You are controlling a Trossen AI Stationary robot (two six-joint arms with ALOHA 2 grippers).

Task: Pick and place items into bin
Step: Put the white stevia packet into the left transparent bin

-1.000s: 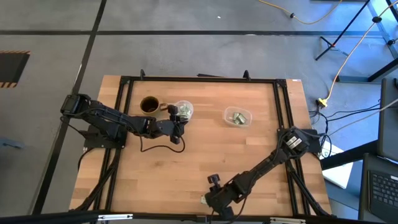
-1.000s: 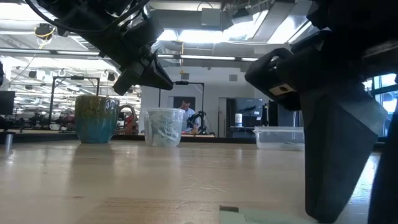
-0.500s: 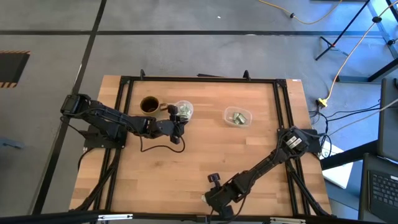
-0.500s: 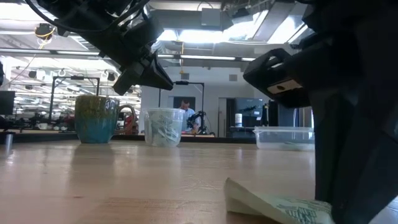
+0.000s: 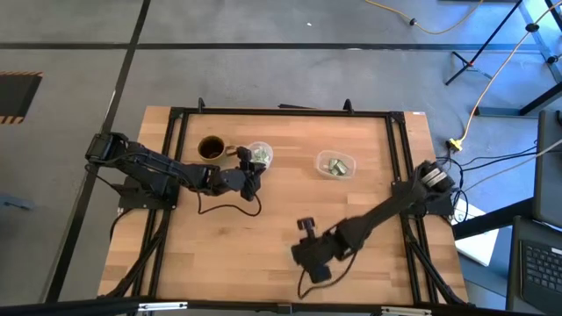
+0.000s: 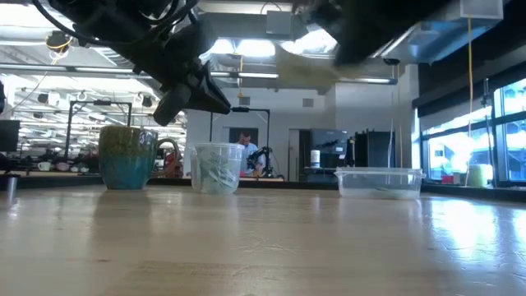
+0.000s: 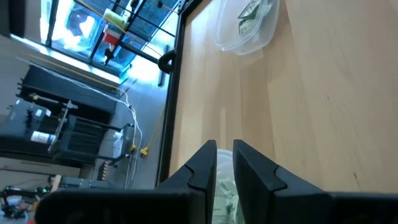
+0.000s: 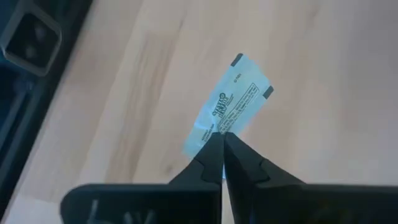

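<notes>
High view: the right gripper [image 5: 306,255] is seen over the near part of the bare light wooden table [image 5: 281,211], well apart from the small clear plastic bin [image 5: 335,165] at the far right of centre. Right wrist view: its two dark fingertips [image 8: 219,147] are pressed together on the edge of a small flat pale-green-and-white printed packet [image 8: 228,104], which is held clear above the wood. Low view: a blurred pale shape at the top of the picture is seen beneath a dark arm, presumably that packet, though this cannot be told for certain.

The left gripper [image 5: 253,174] is held just beside the clear plastic cup [image 5: 259,156], which is stuffed with more green-and-white packets; a brown-and-teal glazed mug [image 5: 211,148] stands next to the cup. Left wrist view: the dark fingers [image 7: 205,163] are seen narrowly parted, with something pale green between their bases; whether that is gripped cannot be told.

A few green packets [image 5: 335,165] are already lying in the bin. A person [image 6: 243,150] is seen far off in the room beyond the table.
</notes>
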